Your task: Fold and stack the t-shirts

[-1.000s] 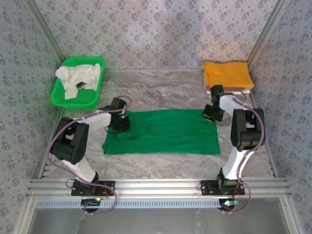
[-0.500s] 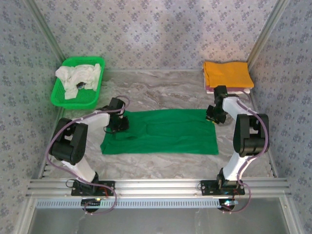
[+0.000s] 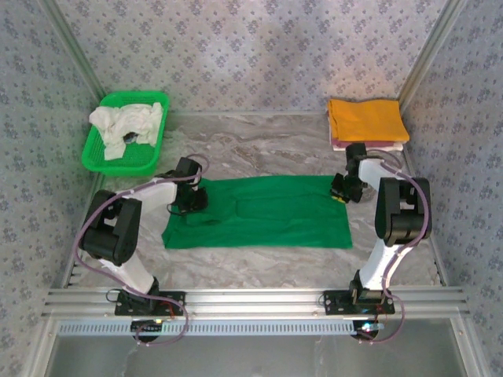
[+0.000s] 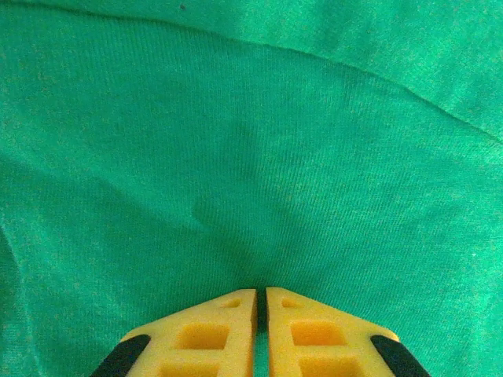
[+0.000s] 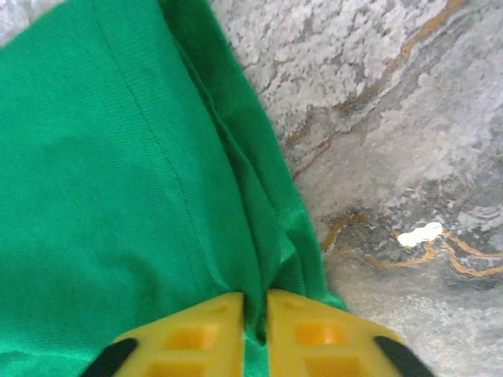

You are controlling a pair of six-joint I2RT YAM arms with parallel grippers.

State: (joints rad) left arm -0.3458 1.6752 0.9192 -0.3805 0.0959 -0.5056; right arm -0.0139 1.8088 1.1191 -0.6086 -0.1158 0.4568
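My left claw (image 3: 191,204) rests on the bright green soft cloth t-shirt (image 3: 267,218) at its left end, my right claw (image 3: 339,192) pinches its upper-right corner — long axis runs across mid-frame.

I had open desk (image 3: 259,153) behind the spread green t-shirt (image 3: 267,224), between the green mesh basket (image 3: 118,166) at far left and the folded shirt stack (image 3: 367,119) at far right. A bare strip ran along the near edge. The left arm (image 3: 118,232) and right arm (image 3: 401,208) flanked the shirt's ends; walls (image 3: 259,55) closed three sides.
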